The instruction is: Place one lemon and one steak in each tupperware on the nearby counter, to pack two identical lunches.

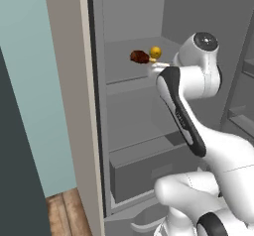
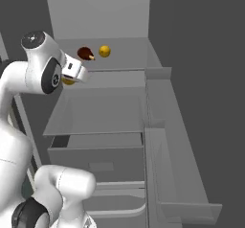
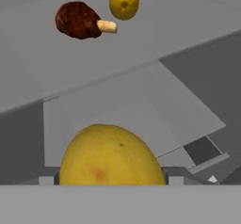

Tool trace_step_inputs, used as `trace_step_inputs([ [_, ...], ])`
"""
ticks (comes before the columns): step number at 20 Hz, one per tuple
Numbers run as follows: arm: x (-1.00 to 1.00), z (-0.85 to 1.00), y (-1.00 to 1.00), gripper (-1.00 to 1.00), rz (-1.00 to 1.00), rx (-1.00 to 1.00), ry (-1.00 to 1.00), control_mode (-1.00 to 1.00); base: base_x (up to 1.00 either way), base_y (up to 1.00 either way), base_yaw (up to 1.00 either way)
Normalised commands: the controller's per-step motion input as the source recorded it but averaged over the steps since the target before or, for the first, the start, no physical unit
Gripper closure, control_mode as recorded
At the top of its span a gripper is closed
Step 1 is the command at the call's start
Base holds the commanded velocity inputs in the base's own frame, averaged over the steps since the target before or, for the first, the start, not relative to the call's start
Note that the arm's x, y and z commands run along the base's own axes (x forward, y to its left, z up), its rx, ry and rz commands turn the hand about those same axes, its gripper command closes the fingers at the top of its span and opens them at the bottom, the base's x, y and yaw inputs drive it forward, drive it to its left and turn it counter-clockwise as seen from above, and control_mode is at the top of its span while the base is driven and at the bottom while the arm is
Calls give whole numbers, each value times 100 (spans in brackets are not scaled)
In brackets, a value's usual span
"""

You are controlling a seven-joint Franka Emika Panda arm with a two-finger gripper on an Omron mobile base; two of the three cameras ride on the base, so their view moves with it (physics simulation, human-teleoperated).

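Now you see two round yellow lemons [image 3: 124, 1]: one at 12 o'clock beside a brown drumstick [image 3: 77, 20], one [image 3: 112, 156] held in the gripper [image 3: 112, 180], partly cut off.

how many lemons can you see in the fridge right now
2. One lemon lies on the upper shelf beside the brown meat piece. The other lemon sits right at the pincer. More may be hidden behind the arm.

Open grey fridge [image 1: 134, 131]: bare grey shelves [image 2: 103, 109], drawer [image 2: 95, 162] below, door bins [image 2: 179, 174] at right. Beige side panel [image 1: 69, 91], teal wall [image 1: 34, 81], wooden floor [image 1: 67, 212].
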Motion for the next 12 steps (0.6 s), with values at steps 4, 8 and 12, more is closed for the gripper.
trace_step_inputs([
  [4,-72,-16,-2,100,9,0,0,-100,0,0,0],
  [8,-34,-7,-3,100,6,0,0,100,-40,0,4],
  [12,0,0,0,100,0,0,0,100,-97,0,6],
])
